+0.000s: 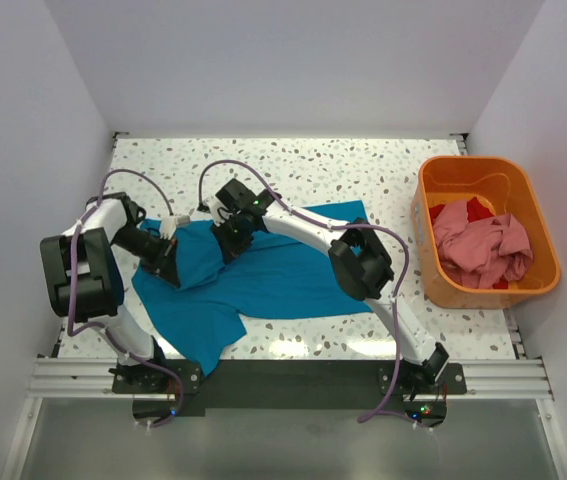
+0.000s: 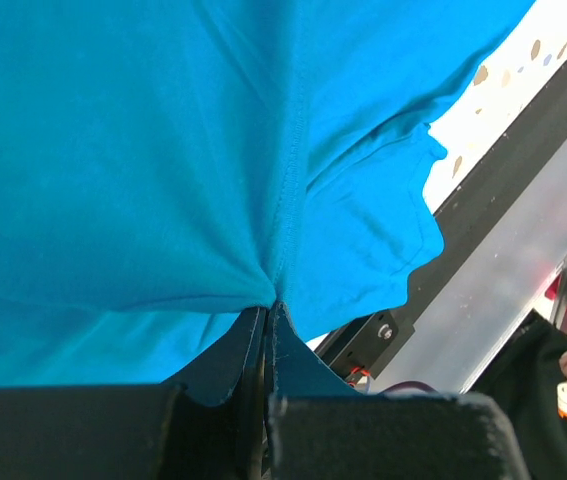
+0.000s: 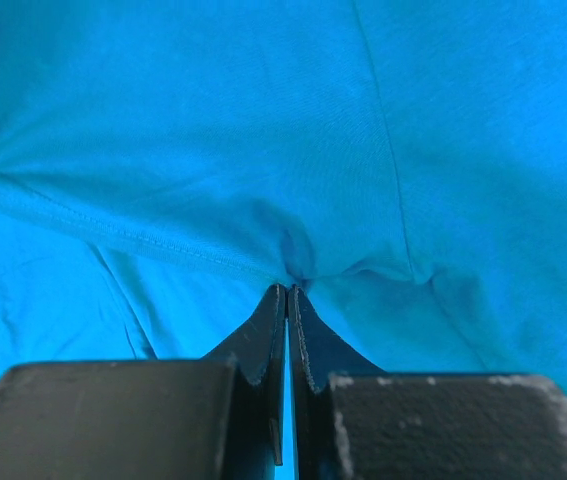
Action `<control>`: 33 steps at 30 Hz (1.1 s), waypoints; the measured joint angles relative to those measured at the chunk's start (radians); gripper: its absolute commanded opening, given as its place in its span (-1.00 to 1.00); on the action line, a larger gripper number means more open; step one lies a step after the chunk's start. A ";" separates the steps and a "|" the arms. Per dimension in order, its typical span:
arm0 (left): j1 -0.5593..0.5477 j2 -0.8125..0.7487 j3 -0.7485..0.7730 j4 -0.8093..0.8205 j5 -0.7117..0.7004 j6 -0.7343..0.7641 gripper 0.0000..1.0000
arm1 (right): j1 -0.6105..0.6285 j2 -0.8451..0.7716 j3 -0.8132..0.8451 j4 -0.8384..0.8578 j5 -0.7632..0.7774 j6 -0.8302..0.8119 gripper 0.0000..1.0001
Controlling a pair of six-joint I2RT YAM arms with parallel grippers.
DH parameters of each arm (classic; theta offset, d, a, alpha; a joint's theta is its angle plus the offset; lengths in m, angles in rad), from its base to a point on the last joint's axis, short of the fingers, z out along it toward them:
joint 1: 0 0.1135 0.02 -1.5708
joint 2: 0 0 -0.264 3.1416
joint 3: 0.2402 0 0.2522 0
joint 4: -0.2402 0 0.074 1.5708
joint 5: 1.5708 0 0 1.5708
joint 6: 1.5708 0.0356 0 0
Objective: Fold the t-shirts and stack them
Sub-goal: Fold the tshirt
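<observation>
A white speckled table [image 1: 363,170] is seen from above. The left arm [image 1: 81,272] and right arm [image 1: 361,262] are bolted at the table's near edge and reach in over it.

A teal-blue t-shirt [image 1: 283,280] lies rumpled across the left and middle of the table. One corner of it drapes over the table's near edge.

An orange plastic tub [image 1: 425,225] stands at the right end of the table. A crumpled pink t-shirt [image 1: 483,245] fills most of the tub. A red t-shirt [image 1: 478,208] shows at the side nearer the table's far edge, partly under the pink one.

The left gripper [image 2: 266,318] is over the left part of the table. Its two fingers are pressed together on a pinch of the teal-blue cloth beside a stitched seam, and the cloth gathers into folds at the tips.

The right gripper [image 3: 289,298] is closer to the table's middle. Its fingers are likewise clamped tight on a fold of the same shirt, just below a stitched hem.
</observation>
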 measured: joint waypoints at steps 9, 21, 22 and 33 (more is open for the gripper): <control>0.002 0.007 -0.006 -0.016 0.007 0.021 -0.12 | -0.003 -0.001 -0.002 -0.044 -0.001 -0.031 0.10; 0.117 0.052 0.287 0.142 0.045 -0.130 -0.18 | -0.272 -0.202 -0.066 -0.142 0.009 -0.193 -0.13; 0.114 0.068 0.289 0.168 0.040 -0.158 -0.19 | -0.307 -0.220 -0.076 -0.145 0.024 -0.209 -0.17; 0.080 0.202 0.282 0.393 -0.116 -0.371 -0.34 | -0.457 -0.246 -0.256 -0.184 0.268 -0.362 -0.44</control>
